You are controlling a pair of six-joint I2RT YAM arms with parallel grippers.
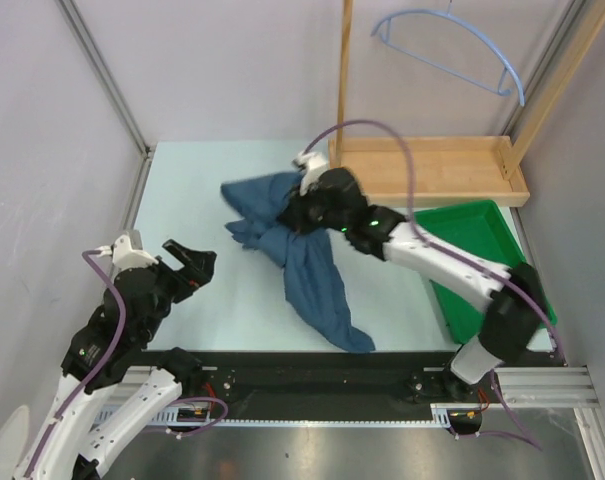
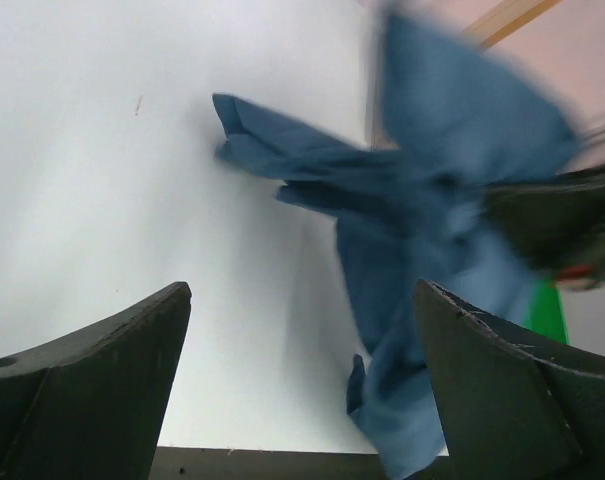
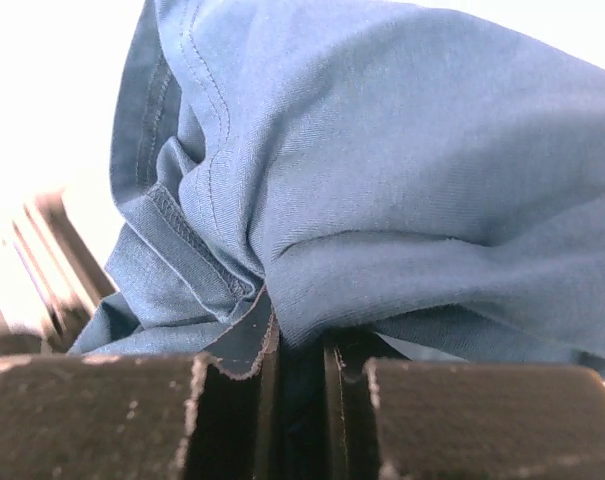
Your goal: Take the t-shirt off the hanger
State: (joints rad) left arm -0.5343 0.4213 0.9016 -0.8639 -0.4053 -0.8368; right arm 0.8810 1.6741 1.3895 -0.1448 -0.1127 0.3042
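Pinching a t-shirt (image 1: 317,285) fold tight in our right jaws, guess to spread it on the bench (image 1: 192,190) since the hanger (image 1: 452,17) hangs bare; left jaws wide, empty.

Right claw (image 1: 298,208) on crumpled t-shirt (image 1: 317,285), hanger (image 1: 479,36) well apart near rack (image 1: 437,172)

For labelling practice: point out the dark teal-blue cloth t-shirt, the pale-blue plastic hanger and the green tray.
teal-blue t-shirt (image 1: 322,300): top view, lower fold.
pale-blue hanger (image 1: 492,42): top view, curved arm.
green tray (image 1: 477,230): top view, bare floor.
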